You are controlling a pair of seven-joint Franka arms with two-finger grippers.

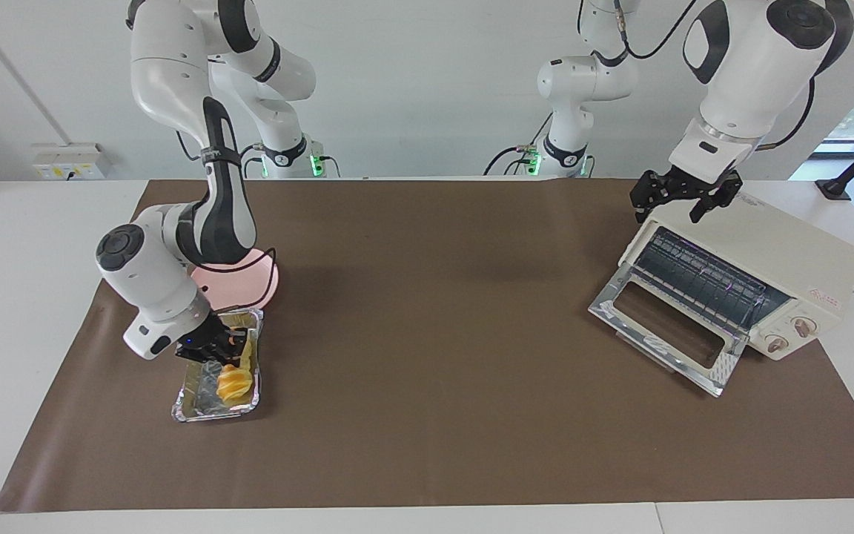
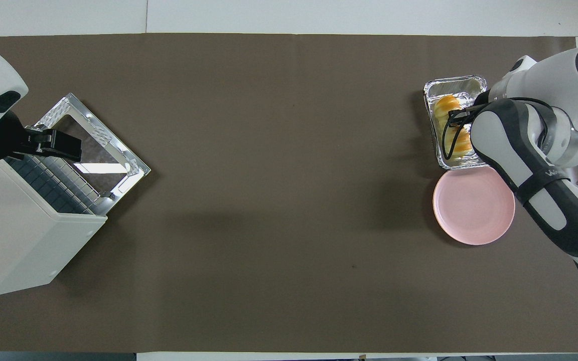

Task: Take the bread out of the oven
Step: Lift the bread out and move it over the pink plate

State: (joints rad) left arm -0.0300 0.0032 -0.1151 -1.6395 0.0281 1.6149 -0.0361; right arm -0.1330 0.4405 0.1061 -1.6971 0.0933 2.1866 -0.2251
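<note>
Bread already out of the oven, lying in the foil tray at the right arm's end of the brown mat, long axis running toward and away from the robots. Right gripper down in the tray, jaws apparently closing on the loaf's middle, though contact hard to confirm. Left gripper waiting, jaws spread, over the open oven's top front edge. Pink plate just beside the tray, on its robot-ward side.
</note>
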